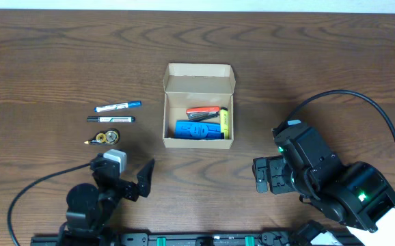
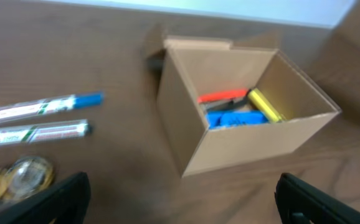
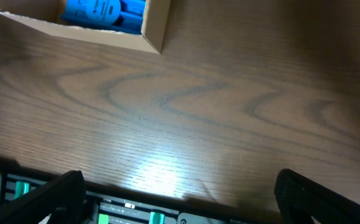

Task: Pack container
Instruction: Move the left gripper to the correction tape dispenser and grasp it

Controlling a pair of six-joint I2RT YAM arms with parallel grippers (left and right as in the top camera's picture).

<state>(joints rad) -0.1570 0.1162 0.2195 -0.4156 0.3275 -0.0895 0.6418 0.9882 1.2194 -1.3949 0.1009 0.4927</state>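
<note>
Laid crosswise left of the box (image 1: pixel 199 82), the blue pen (image 1: pixel 117 106) is farther than the black one from the left gripper (image 2: pixel 180 186); it and the right gripper (image 3: pixel 180 186) are spread wide apart.

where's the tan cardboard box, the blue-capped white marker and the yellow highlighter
tan cardboard box (image 1: pixel 199 80): overhead view, on its open flap lid.
blue-capped white marker (image 1: pixel 117 106): overhead view, middle of the barrel.
yellow highlighter (image 1: pixel 223 121): overhead view, middle of its body, inside the box.

The matt cardboard container (image 1: pixel 199 80) sits on a dark wood-grain table (image 1: pixel 307 61) with slight sheen.
</note>
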